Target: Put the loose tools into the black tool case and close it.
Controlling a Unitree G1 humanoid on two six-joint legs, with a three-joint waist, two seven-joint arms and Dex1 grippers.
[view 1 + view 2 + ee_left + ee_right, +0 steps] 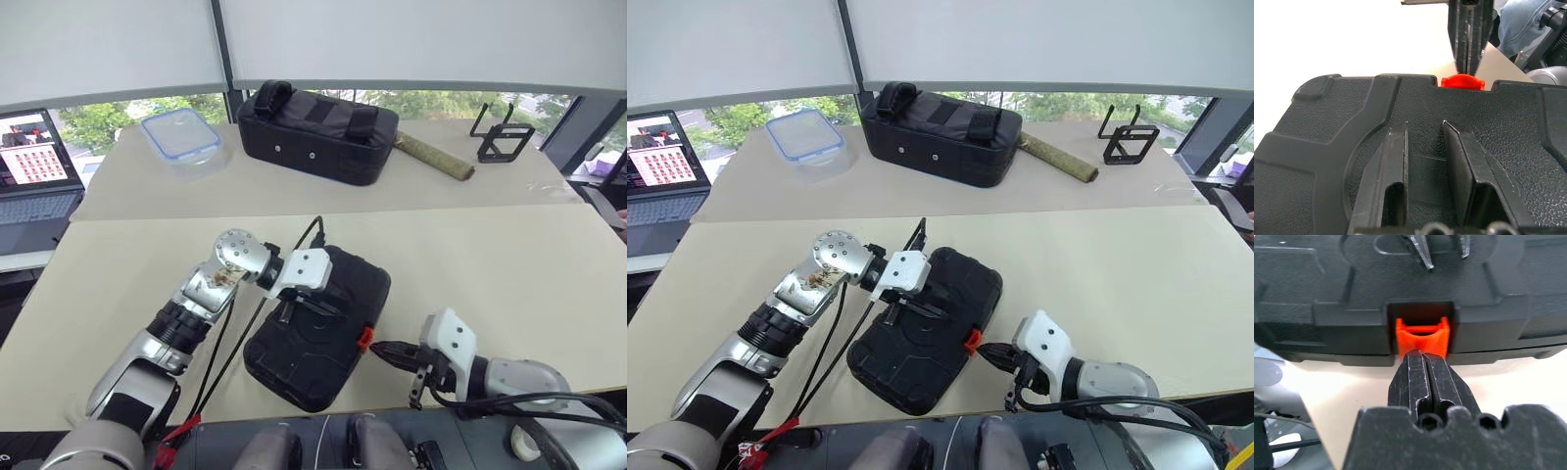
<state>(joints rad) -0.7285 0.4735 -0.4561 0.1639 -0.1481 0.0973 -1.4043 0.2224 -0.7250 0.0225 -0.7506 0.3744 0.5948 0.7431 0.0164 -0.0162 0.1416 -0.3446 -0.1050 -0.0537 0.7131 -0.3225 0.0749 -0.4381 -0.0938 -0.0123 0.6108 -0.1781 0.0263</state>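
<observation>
case [318,343] lay shut; my left gripper [299,305] pressed its lid, jaws slightly spread, right gripper [1425,364] pressed together at its latch [1421,336]; i judged a glancing push could slip off, leaving it unlatched.

- Flat black hard-plastic tool case [313,343]: matt, pebbled lid with smooth moulded ribs.
- Small orange plastic latch [1421,337]: smooth, slightly glossy.
- Black right gripper fingers [1425,382]: scuffed, scratched finish.
- Left wrist joint of bare metal [238,251]: bright, polished.
- Cream tabletop [490,264]: smooth, matt.
- Large black fabric bag [318,127]: soft, matt.
- Clear plastic lidded box [181,137]: glossy.
</observation>
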